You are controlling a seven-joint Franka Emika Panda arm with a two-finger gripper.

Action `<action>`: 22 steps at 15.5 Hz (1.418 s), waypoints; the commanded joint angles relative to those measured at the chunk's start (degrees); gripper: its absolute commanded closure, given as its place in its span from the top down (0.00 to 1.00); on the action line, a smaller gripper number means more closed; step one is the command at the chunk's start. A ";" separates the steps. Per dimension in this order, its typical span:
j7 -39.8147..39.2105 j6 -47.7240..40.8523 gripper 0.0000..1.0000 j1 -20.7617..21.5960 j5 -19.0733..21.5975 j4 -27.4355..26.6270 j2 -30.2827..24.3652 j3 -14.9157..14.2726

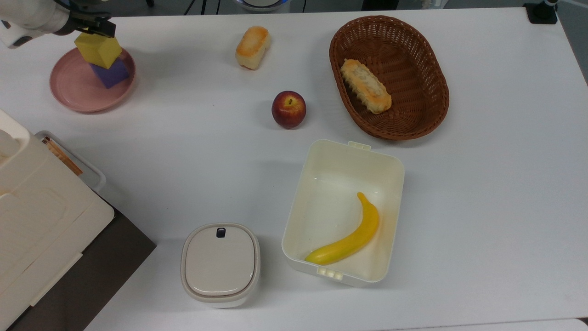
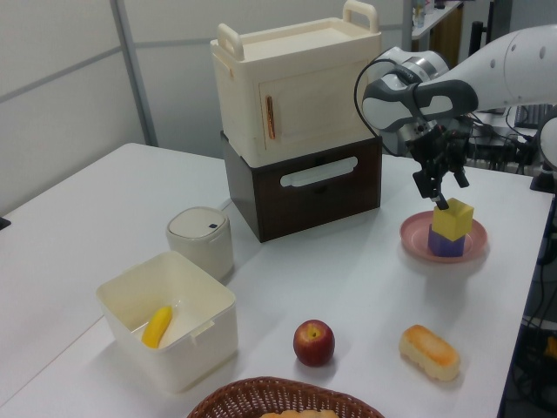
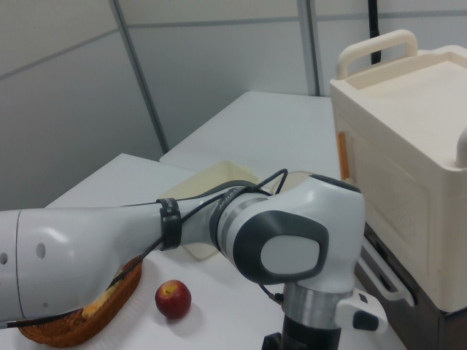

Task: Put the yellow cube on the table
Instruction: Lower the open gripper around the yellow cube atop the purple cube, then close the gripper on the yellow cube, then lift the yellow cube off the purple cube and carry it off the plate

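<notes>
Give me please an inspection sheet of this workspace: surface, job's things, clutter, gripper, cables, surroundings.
Surface: white table, flat.
Job's things: yellow cube stacked on purple cube, both on pink plate.
Clutter: apple; bread roll; wicker basket holding another roll; cream bin holding banana; lidded white container.
Gripper: gripper open, just above the yellow cube.
Cables: black cable looping along the arm.
Surroundings: cream cabinet on dark drawer box.
</notes>
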 commanded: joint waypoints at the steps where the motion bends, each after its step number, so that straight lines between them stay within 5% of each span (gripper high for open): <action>1: -0.79 1.55 1.00 0.10 -0.20 -0.74 0.00 -0.21; 14: -0.52 2.68 1.00 0.54 -0.02 -1.45 1.84 0.14; 16: -0.78 2.78 0.84 0.54 0.07 -1.36 1.84 0.23; 20: -1.93 2.69 0.31 0.54 0.07 -1.18 1.76 0.32; 22: -2.19 2.16 0.25 0.54 0.07 -0.92 1.58 0.40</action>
